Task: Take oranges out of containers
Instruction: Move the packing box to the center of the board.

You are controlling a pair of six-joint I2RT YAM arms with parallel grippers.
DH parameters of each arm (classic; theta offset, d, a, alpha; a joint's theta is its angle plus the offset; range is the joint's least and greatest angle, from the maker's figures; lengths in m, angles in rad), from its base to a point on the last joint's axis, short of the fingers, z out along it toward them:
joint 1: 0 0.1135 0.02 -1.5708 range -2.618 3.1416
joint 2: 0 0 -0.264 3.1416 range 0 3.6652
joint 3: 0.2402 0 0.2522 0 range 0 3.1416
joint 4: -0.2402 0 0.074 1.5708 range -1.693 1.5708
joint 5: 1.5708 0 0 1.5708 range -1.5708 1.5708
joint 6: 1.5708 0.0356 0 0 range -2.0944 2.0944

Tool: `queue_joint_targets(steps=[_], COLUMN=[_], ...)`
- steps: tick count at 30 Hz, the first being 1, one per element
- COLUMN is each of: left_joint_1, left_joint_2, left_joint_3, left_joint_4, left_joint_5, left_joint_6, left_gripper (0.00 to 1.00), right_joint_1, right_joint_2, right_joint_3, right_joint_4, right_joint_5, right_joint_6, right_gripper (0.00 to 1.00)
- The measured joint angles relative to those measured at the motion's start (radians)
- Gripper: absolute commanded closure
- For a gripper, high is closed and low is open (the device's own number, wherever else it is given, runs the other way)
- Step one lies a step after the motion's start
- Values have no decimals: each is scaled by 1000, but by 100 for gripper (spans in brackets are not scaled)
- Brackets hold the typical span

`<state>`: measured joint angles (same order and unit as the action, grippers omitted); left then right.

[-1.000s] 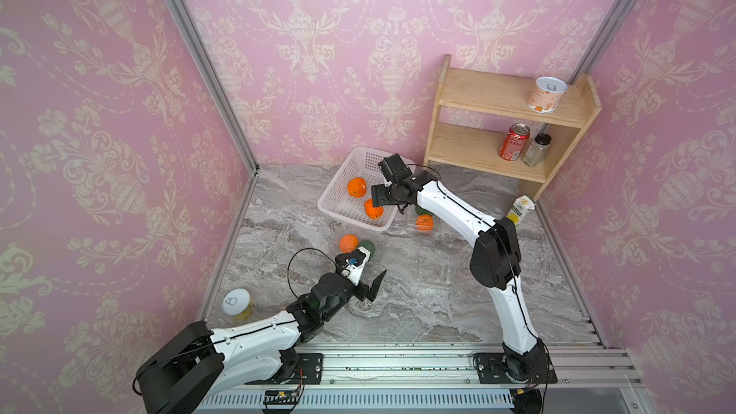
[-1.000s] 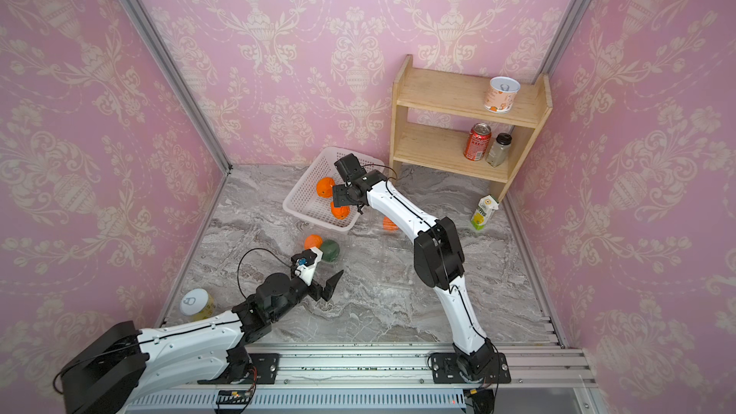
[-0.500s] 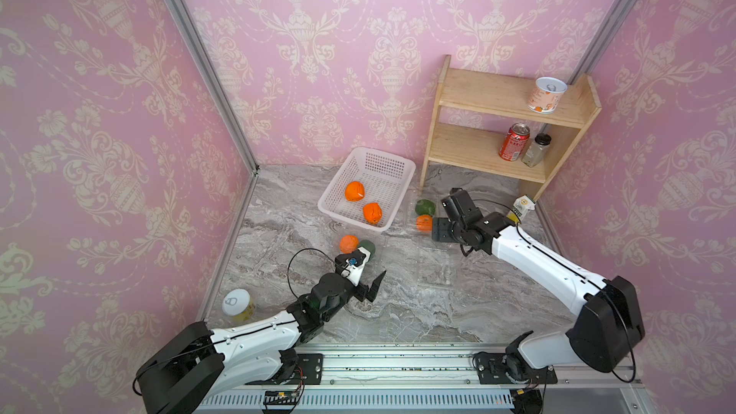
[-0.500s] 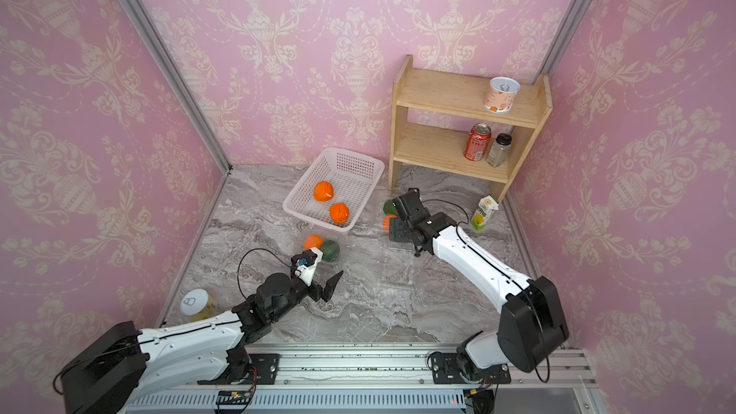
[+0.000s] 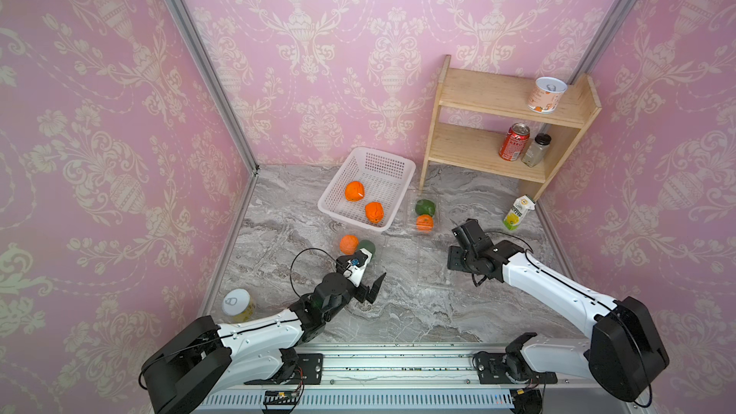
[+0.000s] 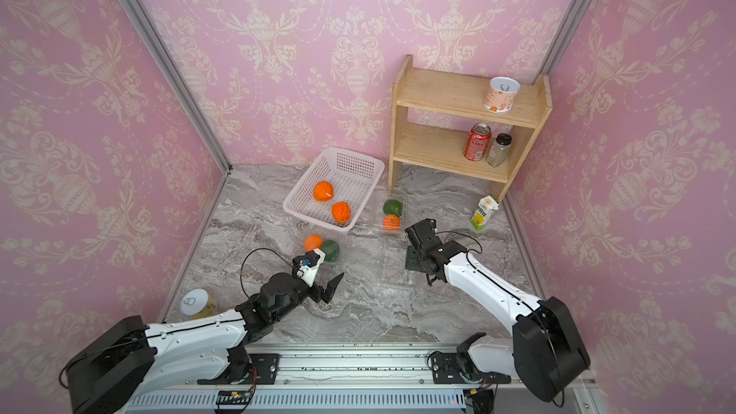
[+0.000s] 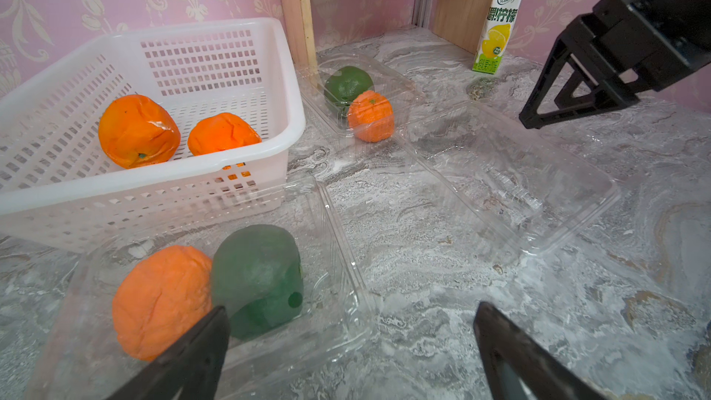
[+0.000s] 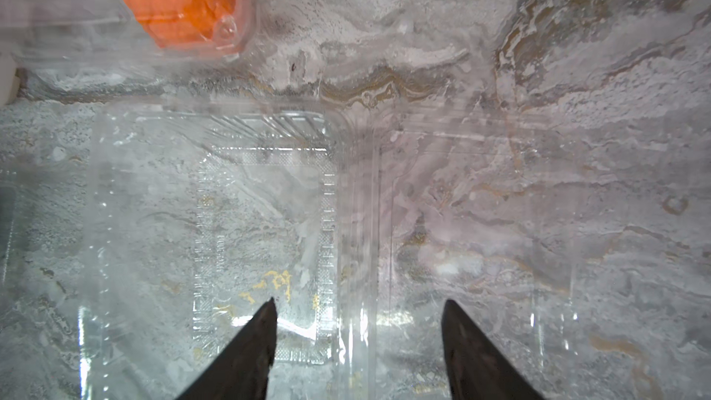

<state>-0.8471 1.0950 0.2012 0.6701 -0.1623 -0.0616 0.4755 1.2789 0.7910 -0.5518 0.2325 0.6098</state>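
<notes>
Two oranges lie in trays. The near orange touches a green fruit in the near tray, just ahead of the left hand, which is spread wide and empty. The far orange sits in the far tray toward the back edge of the worktop, beyond the right hand, whose jaws stand parted, apparently empty, over an empty tray. Each arm is nearer its own orange.
</notes>
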Motion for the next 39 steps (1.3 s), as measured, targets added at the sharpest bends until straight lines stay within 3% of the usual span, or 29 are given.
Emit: queue_joint_targets(steps=[7, 10, 16, 20, 30, 39], left_joint_1=[0, 0, 0, 0, 0, 0], left_joint_2=[35, 46, 46, 58, 66, 66], left_joint_3=[6, 13, 16, 18, 19, 19], left_joint_4=[10, 11, 12, 13, 13, 13], left_joint_5=[2, 7, 10, 10, 11, 11], left_joint_6=[-7, -7, -7, -7, -8, -16], left_gripper=[1, 1, 1, 1, 1, 1], right_joint_1=[0, -2, -20, -32, -86, -277], right_joint_2=[4, 22, 91, 132, 137, -10], right_joint_3=[-18, -18, -18, -17, 1, -26], right_joint_4=[28, 33, 38, 51, 47, -15], right_joint_5=[-27, -25, -24, -26, 0, 24], right_joint_6=[24, 29, 27, 32, 28, -1], right_gripper=[51, 66, 71, 89, 89, 85])
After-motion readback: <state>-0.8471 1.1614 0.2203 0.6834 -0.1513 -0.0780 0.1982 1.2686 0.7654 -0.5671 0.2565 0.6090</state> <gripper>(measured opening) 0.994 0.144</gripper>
